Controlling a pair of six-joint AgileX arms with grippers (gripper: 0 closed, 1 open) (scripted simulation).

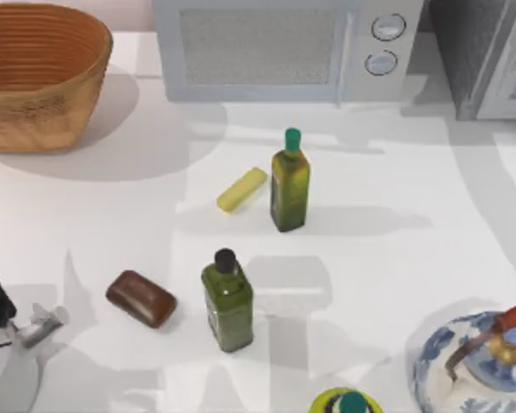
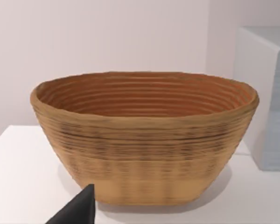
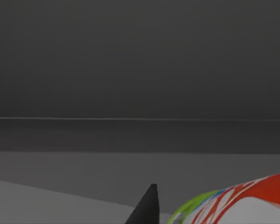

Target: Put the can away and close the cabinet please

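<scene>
Can [image 3: 252,200] lay tilted beside the right gripper's fingertip [image 3: 147,207], inside the dark cabinet [image 1: 490,60]; whether the claw gripped it I could not tell.

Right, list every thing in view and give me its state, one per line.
Basket: upright.
Microwave: door shut.
Green-capped bottle: upright, capped.
Black-capped bottle: upright, capped.
Yellow bar: lying flat.
Brown block: lying flat.
Teapot: upright.
Can: dark grey surfaces behind it; held or not, unclear.
Cabinet: door position unclear from above.
</scene>
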